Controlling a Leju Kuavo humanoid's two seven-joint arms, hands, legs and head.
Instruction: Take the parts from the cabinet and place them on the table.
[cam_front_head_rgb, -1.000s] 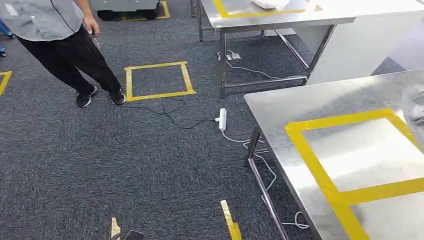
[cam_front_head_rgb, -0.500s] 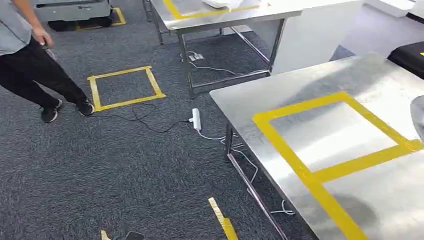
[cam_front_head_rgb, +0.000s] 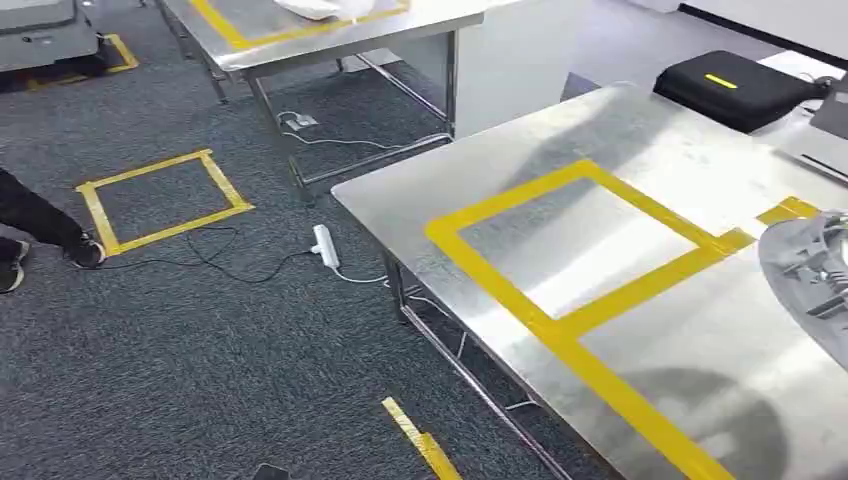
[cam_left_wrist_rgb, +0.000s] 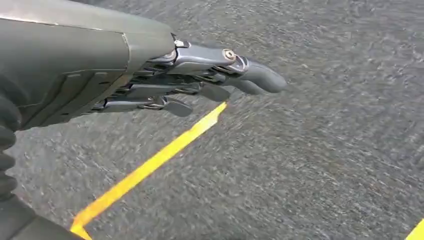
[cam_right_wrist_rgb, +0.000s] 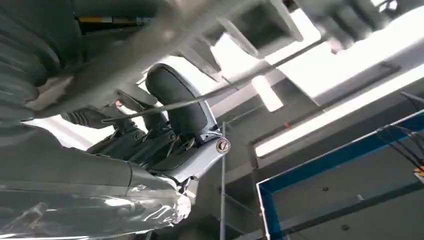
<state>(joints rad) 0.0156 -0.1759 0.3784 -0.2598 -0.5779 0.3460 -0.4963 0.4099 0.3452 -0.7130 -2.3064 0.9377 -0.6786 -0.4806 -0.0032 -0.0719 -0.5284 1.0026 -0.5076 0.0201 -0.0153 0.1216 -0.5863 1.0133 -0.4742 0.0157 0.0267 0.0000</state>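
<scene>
Rightward-shifted view centres brushed steel table, yellow-taped.

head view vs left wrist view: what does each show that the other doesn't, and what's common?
Head view: the steel table with its yellow tape frame, a grey part at its right edge, a black case, a power strip. Left wrist view: the left hand, holding nothing, fingers extended over the floor. Both: grey carpet with yellow tape.
</scene>
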